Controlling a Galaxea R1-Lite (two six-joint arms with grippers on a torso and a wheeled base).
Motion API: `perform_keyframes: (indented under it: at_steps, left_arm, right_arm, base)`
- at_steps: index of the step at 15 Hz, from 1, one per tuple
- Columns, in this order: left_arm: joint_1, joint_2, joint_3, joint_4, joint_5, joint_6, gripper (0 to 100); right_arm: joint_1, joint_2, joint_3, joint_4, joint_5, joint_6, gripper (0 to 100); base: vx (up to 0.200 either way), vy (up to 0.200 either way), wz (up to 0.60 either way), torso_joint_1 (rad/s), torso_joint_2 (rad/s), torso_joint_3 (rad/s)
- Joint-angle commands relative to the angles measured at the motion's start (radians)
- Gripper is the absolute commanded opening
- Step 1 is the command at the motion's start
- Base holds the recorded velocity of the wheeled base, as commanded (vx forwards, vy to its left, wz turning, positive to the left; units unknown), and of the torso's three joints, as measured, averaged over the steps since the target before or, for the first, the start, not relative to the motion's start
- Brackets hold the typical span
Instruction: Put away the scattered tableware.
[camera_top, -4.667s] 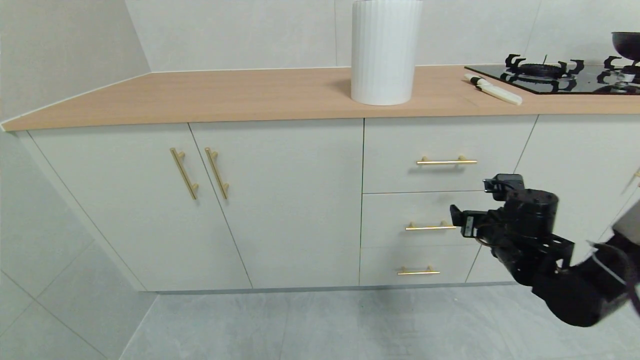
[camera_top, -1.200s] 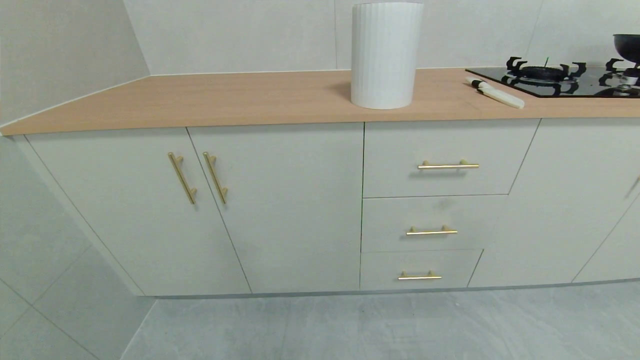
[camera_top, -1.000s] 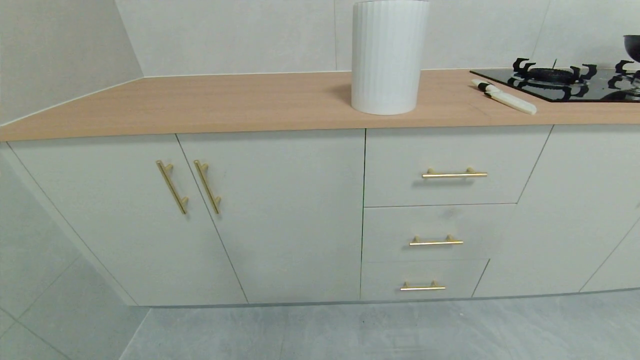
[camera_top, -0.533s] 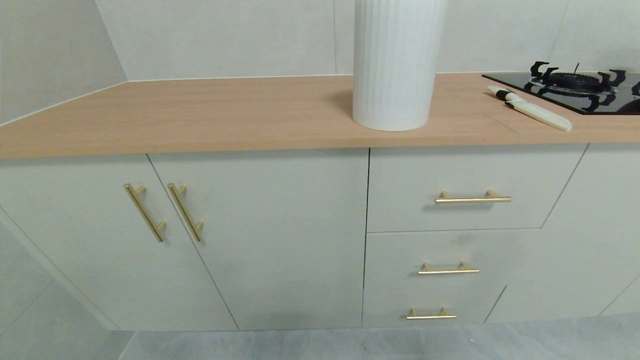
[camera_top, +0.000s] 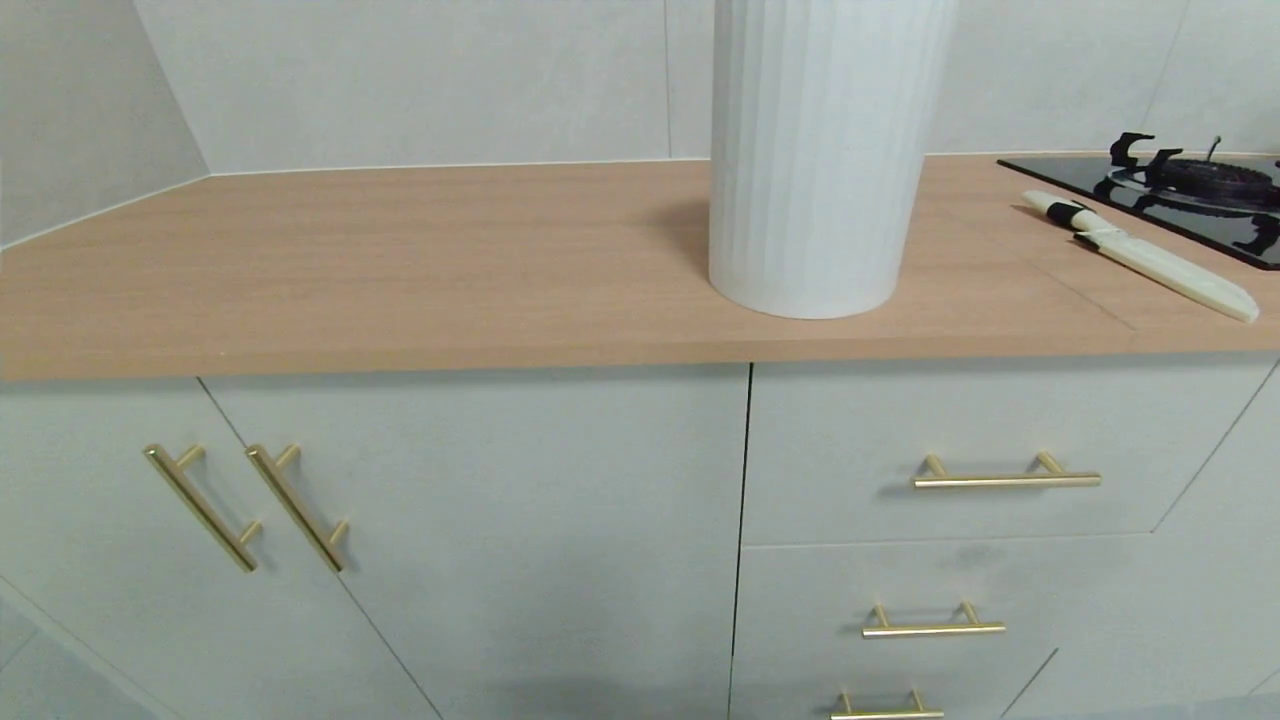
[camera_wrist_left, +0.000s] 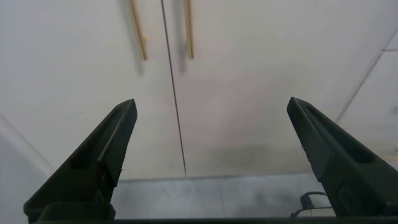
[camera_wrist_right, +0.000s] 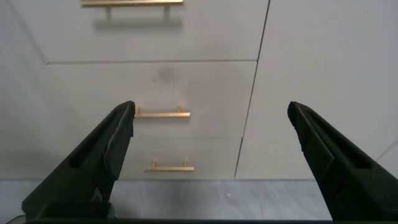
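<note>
A white knife (camera_top: 1140, 255) with a black band lies flat on the wooden counter (camera_top: 400, 260), at about three o'clock from a tall white ribbed jar (camera_top: 815, 160) and just beside the stove (camera_top: 1190, 185). Lower down, the left gripper (camera_wrist_left: 209, 106) faces the cupboard doors (camera_wrist_left: 249, 93) and the right gripper (camera_wrist_right: 209, 107) faces the drawers (camera_wrist_right: 155, 87), both spread wide and empty. This looks like the approach step: next, an arm must rise to counter height and close on the knife's handle, perhaps to drop it in the jar, whose top is out of sight.

Canister (camera_top: 815, 160) on tabletop (camera_top: 400, 270); knife (camera_top: 1150, 262) to its right, just beside hob (camera_top: 1150, 195). Drawers (camera_top: 950, 420) below canister; cabinet doors (camera_top: 480, 500) left of drawers.
</note>
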Motion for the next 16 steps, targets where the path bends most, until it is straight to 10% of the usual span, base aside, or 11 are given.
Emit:
perform_keyframes:
  at_steps: [1, 10, 16]
  left_arm:
    - [0.000, 0.000, 0.000, 0.000, 0.000, 0.001, 100]
    - [0.000, 0.000, 0.000, 0.000, 0.000, 0.001, 100]
    - [0.000, 0.000, 0.000, -0.002, 0.000, 0.001, 100]
  right_arm:
    - [0.000, 0.002, 0.000, 0.000, 0.000, 0.000, 100]
    - [0.000, 0.002, 0.000, 0.000, 0.000, 0.000, 100]
    - [0.000, 0.000, 0.000, 0.000, 0.000, 0.000, 100]
  base:
    - [0.000, 0.000, 0.00, 0.000, 0.00, 0.000]
    - [0.000, 0.000, 0.00, 0.000, 0.00, 0.000]
    - [0.000, -0.200, 0.00, 0.005, 0.00, 0.003]
